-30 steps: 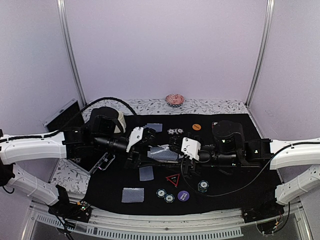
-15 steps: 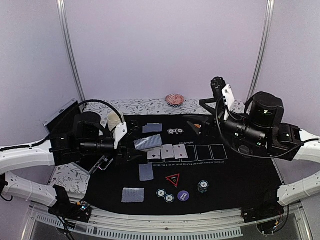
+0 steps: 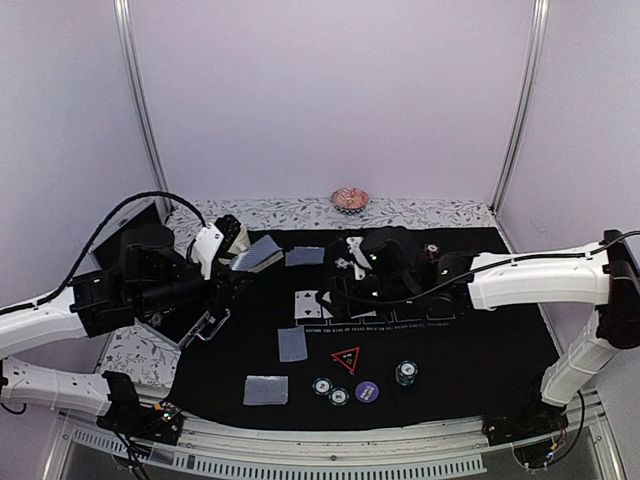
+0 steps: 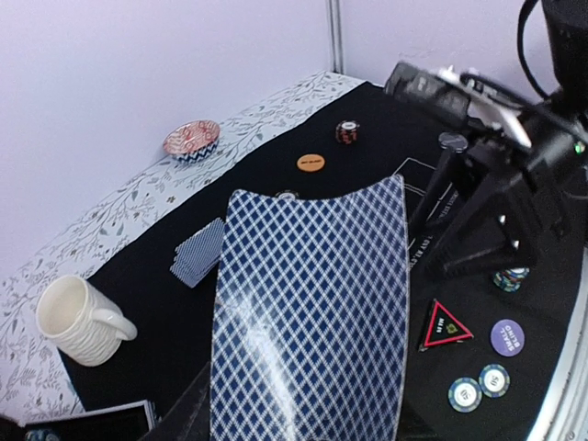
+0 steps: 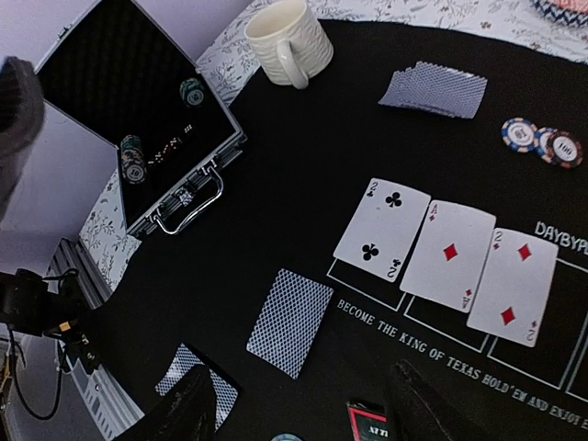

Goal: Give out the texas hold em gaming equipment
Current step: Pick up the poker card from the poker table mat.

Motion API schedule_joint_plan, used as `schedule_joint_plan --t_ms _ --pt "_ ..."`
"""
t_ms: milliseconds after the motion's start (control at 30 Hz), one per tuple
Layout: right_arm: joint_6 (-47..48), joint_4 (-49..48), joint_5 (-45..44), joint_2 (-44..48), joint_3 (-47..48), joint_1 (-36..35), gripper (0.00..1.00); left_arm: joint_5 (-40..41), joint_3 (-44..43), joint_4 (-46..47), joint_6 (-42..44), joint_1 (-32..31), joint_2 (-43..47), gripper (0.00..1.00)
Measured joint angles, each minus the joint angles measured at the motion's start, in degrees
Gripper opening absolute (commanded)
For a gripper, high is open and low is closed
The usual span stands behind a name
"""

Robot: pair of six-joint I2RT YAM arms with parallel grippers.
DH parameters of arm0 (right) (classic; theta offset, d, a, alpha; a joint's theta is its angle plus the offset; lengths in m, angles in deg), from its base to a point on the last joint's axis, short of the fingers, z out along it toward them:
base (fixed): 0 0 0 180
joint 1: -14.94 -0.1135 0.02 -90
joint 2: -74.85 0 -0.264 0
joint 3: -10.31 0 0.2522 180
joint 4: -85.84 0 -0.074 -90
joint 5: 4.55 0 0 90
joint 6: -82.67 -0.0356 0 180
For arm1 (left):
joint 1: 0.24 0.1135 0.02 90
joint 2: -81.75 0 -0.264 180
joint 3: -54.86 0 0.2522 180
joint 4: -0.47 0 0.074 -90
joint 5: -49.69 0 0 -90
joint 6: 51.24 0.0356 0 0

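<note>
black felt mat [image 3: 500, 345] covers most of the table. an open silver-edged case [image 5: 138, 129] lies off its nine o'clock edge, chips sitting in the foam. the left gripper [image 3: 238, 264] is clamped on a deck of cards [image 4: 308, 312], held tilted above the mat's ten o'clock corner. the right gripper [image 5: 303, 404] hovers over the centre, fingers [image 5: 188, 404] apart with nothing between them. a cream mug [image 5: 289, 41] stands at eleven o'clock. three face-up cards [image 5: 448, 253] lie side by side at the centre: two of clubs, ace of diamonds, two of diamonds. a face-down card [image 5: 289, 322] lies at their seven o'clock. at six o'clock sit the red-outlined triangle [image 4: 445, 323], the purple button [image 4: 508, 336] and two striped chips [image 3: 322, 386]. an orange button [image 4: 310, 163] lies near twelve.
</note>
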Motion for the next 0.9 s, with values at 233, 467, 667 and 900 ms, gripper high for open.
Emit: schedule_joint_plan --t_ms 233,467,667,900 --pt "-4.87 -1.99 9.46 -16.13 6.99 0.00 0.54 6.49 0.00 -5.01 -2.36 0.09 1.81 0.43" --pt "-7.76 -2.62 14.16 -25.97 10.82 0.00 0.50 7.80 0.00 -6.80 -2.43 0.13 3.80 0.43" --pt "-8.37 -1.29 14.82 -29.75 12.83 0.00 0.44 7.74 0.00 -7.04 -2.29 0.13 4.76 0.43" --pt "-8.68 -1.29 17.22 -32.04 15.32 0.00 0.27 7.52 0.00 -7.82 -1.95 0.13 5.03 0.43"
